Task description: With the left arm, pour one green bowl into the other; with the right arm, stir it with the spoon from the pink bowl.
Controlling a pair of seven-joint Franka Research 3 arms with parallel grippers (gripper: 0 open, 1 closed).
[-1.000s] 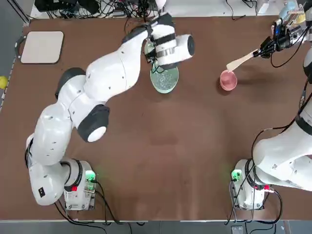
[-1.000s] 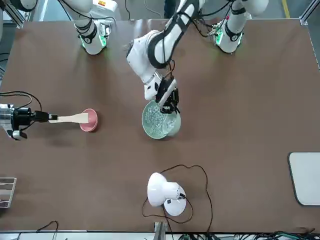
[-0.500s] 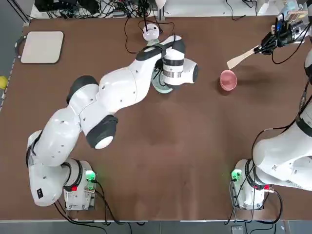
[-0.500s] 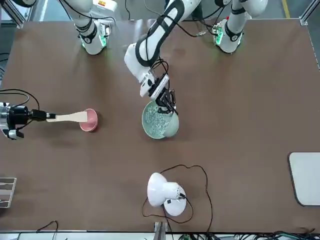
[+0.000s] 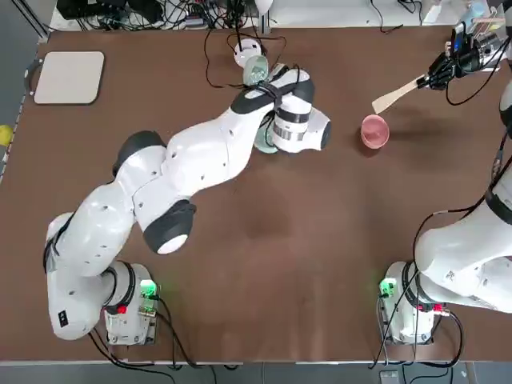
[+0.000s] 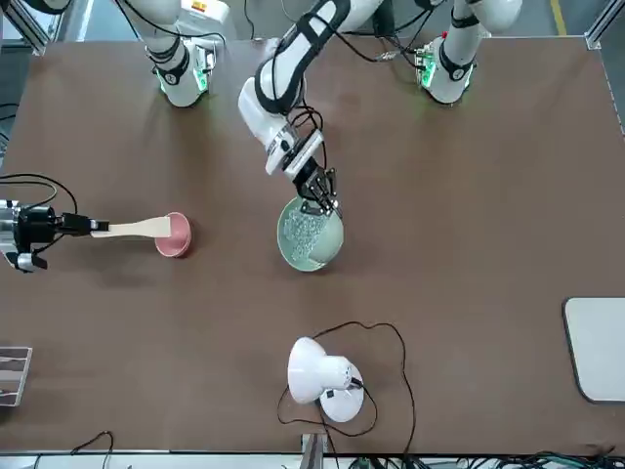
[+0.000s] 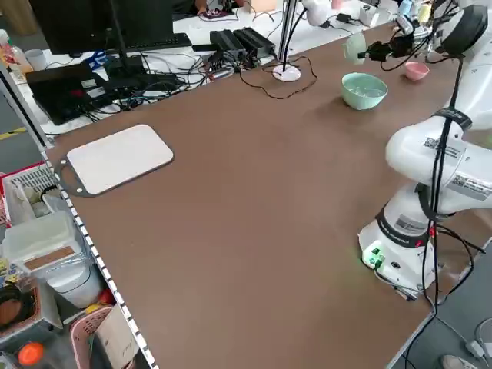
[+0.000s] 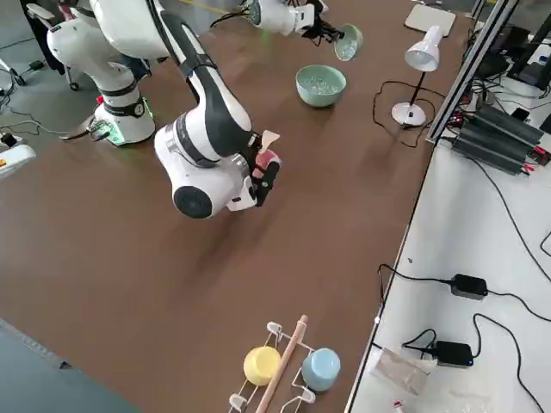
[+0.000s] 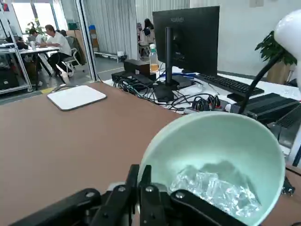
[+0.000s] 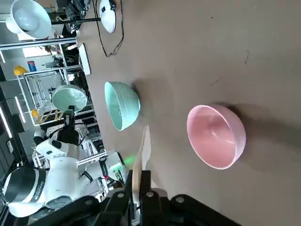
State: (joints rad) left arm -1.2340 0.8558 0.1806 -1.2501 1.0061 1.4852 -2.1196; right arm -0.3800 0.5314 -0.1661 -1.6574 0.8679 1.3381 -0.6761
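My left gripper is shut on the rim of the small sage-green bowl, which still holds clear crystal-like bits. It hangs tilted in the air, above and beyond the wide mint-green bowl, whose floor also carries some bits. In the top view the left wrist covers most of the wide bowl. My right gripper is shut on the handle of the wooden spoon. The spoon is held in the air beside the pink bowl, which looks empty.
A white desk lamp with a black cord stands at the table's far edge behind the bowls. A white pad lies in the far left corner. A rack with a yellow and a blue cup sits on the table's right side.
The left arm has kept the small green bowl above the wide bowl and turned its wrist. The right gripper lifted the spoon slightly, then held still.
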